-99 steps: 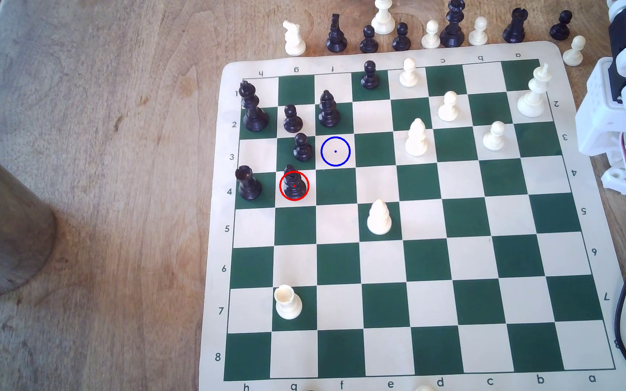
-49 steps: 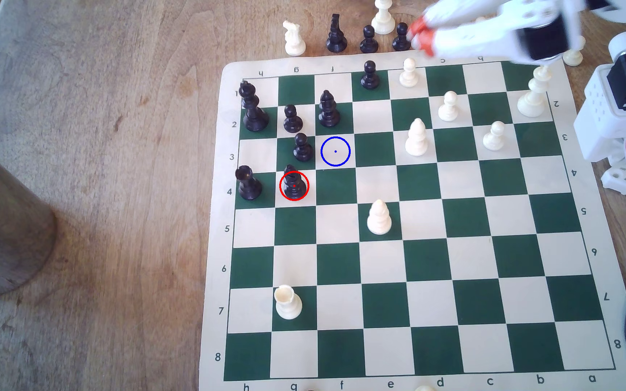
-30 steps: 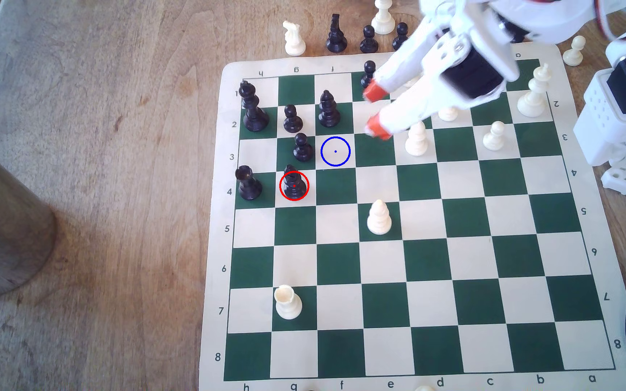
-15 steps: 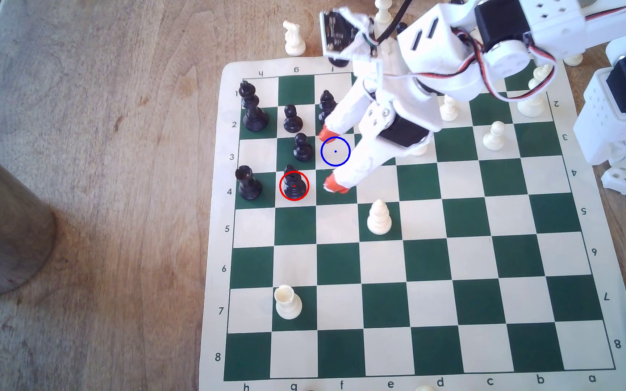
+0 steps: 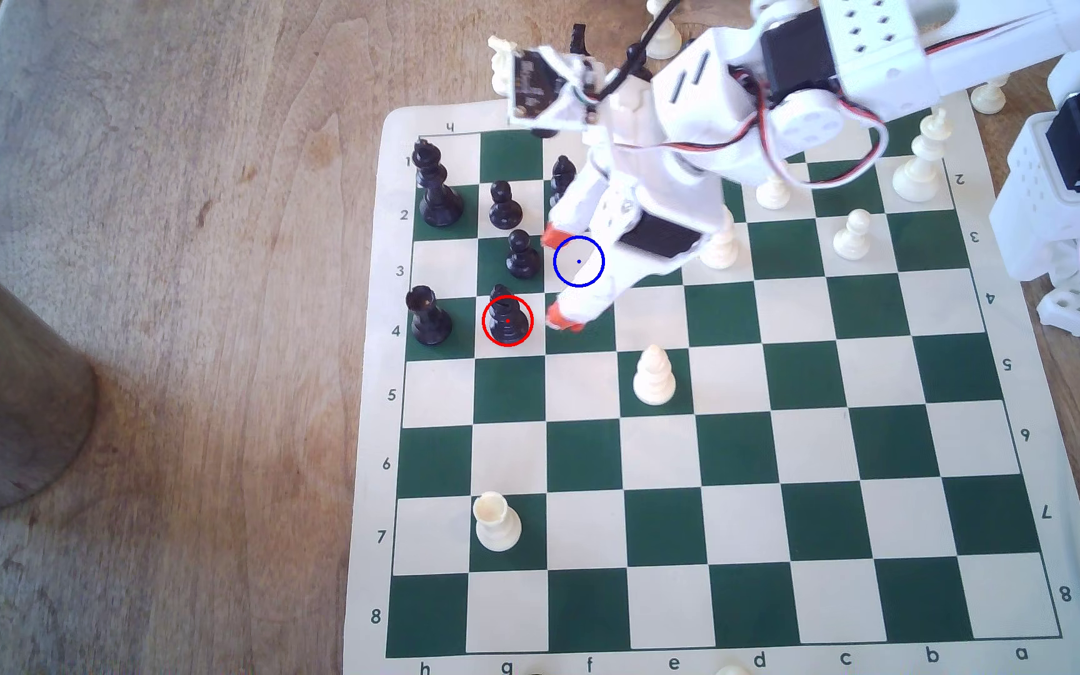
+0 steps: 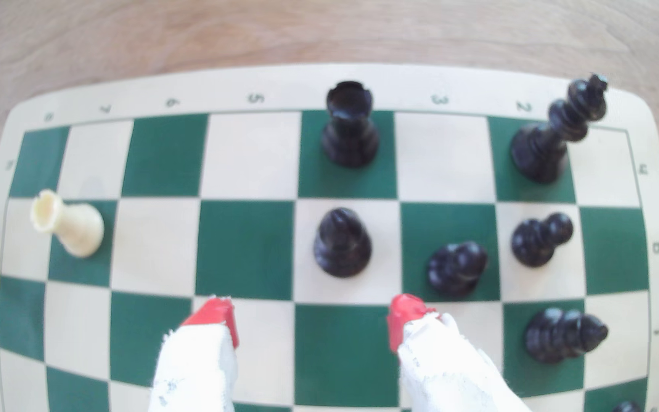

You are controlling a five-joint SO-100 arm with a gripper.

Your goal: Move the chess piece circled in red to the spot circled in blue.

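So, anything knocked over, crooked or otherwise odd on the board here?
Nothing stands out. Every piece on the board stands upright, including the red-circled black bishop and the white rook. The end effector hangs open beside the bishop, touching nothing.

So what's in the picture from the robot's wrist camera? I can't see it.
An open white gripper with red fingertips points at a black bishop-like chess piece with a pointed head on a cream square of a green-and-cream chessboard. A black rook with a notched top stands beyond it.
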